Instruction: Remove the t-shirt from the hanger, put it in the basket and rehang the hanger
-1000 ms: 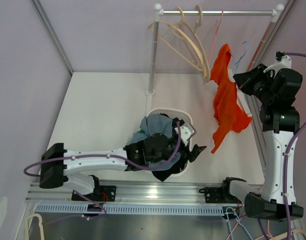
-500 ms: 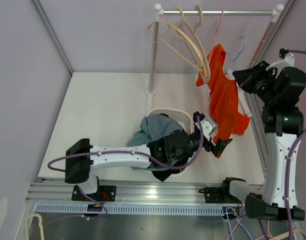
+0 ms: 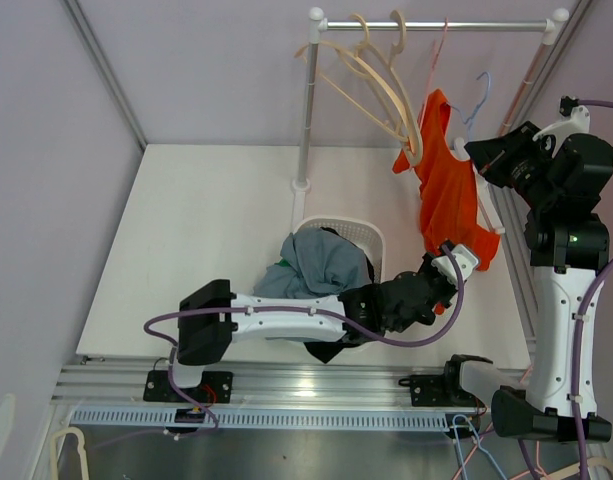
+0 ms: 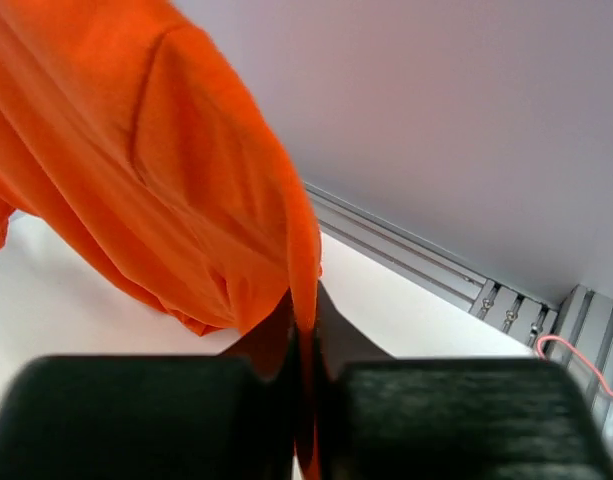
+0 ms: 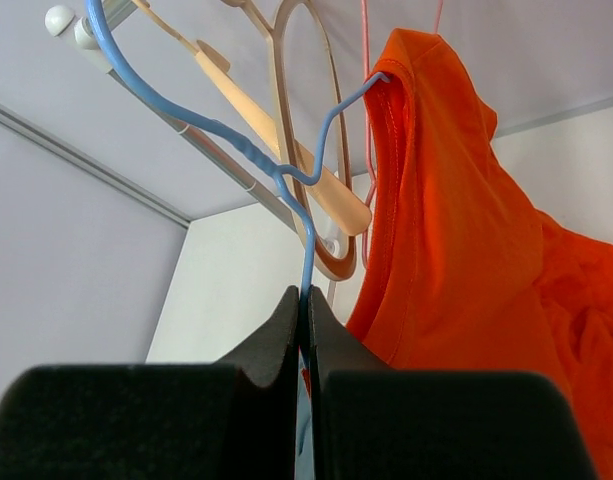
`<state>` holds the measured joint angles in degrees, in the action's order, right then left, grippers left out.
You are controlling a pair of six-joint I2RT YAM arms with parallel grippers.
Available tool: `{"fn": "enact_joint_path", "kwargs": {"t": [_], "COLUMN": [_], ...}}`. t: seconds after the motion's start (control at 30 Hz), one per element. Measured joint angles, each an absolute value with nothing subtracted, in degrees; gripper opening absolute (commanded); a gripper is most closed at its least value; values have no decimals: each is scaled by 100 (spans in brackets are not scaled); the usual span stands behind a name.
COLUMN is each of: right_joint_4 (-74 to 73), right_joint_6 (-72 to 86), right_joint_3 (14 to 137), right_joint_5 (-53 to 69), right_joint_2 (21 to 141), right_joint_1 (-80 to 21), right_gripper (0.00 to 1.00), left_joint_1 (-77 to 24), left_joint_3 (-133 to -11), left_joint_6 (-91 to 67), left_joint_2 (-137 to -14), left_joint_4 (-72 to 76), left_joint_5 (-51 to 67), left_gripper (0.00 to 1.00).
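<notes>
Pinching the lower hem of the orange t-shirt (image 4: 166, 180) with the left gripper (image 4: 304, 300), both jaws pressed together with only a thin fold of fabric between them; gripping the blue hanger (image 5: 276, 170) with the right gripper (image 5: 304, 298), jaws closed tight on a straight run of its wire, a little below the clothes rail (image 3: 436, 24) and toward its right end; not being able to tell whether the hook is sitting on the rail.

Finding the t-shirt hanging below the right half of the rail, collar up by one shoulder of the hanger, body draping down and away from the rail; seeing only that one shoulder inside the collar, the other being hidden.

Passing over the pale wooden hangers (image 3: 386, 90) near the middle of the rail and the laundry basket (image 3: 371, 240) near the foot of its left post, both having no part here.

Judging the step in hand as the stripping itself: anchoring the hanger, taking the cloth at the end farthest from the rail.

Calling next, probably, for a steady pull of the hem down and away from the rail, with a firm right grip; watching for the collar catching on the hanger's tip, and for the wire slipping in the jaws.
</notes>
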<state>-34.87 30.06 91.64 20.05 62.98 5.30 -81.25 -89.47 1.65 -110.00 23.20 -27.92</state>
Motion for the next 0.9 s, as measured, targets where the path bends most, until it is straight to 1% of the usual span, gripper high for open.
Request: {"fn": "enact_joint_path", "kwargs": {"t": [0.27, 0.47, 0.73, 0.9], "right_joint_4": [-3503, -3492, -3494, -3485], "right_joint_6": [3002, 3000, 2871, 2792], "right_joint_3": [9164, 9139, 8982, 8851], "right_joint_5": [2001, 2001, 1992, 1881], "right_joint_2": [6298, 6294, 6316, 6344], "right_joint_1": [510, 508, 508, 508], "right_gripper": [0, 0, 0, 0], "left_joint_1": [-8149, -8372, -9129, -9437], "left_joint_3": [-9070, -8831, -7760, -7266], "left_joint_6": [458, 1385, 2755, 3059], "left_joint_2": [-11100, -11080, -10862, -10453], "left_joint_4": [2314, 2766, 4088, 4431], "left_joint_5": [-3336, -3785, -4042, -4014], "left_gripper": [1, 1, 1, 1]}}
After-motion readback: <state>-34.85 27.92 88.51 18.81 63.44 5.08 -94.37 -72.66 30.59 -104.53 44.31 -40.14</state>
